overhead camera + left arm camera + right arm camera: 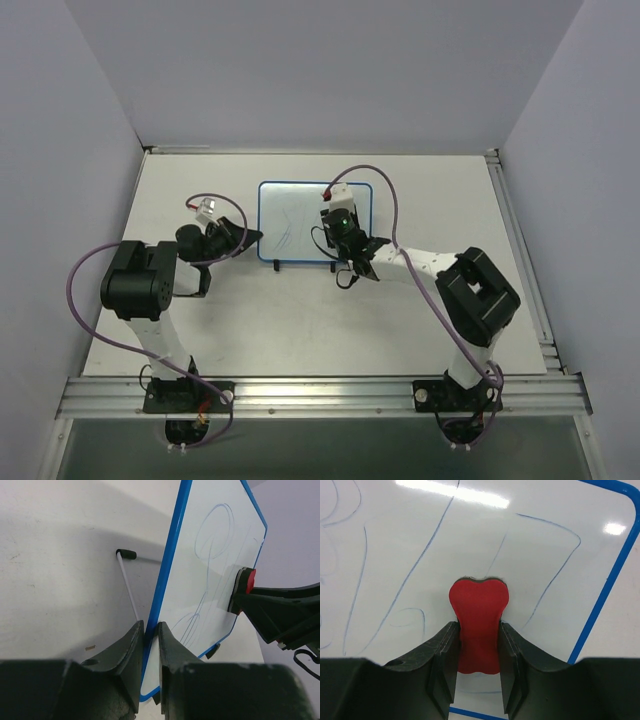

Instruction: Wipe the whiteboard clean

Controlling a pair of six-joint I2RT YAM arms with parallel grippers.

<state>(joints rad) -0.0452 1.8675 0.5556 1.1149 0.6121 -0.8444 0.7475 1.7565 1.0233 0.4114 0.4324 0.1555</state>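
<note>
The whiteboard (297, 215) with its thin blue rim sits at the table's middle back, with faint blue scribbles on its face (215, 555) (420, 540). My left gripper (250, 238) (150, 630) is shut on the board's left blue rim, one finger on each side. A small red eraser (479, 600) (248, 580) is pressed flat against the board's right part, and my right gripper (340, 222) (479, 626) is shut on it. In the top view the right wrist hides the eraser.
A thin white rod ending in a black foot (126, 554) sticks out behind the board. Two small black feet (277, 265) mark its near edge. Metal rails run along the table's right side (520, 250) and near edge (320, 392). Grey walls enclose the table.
</note>
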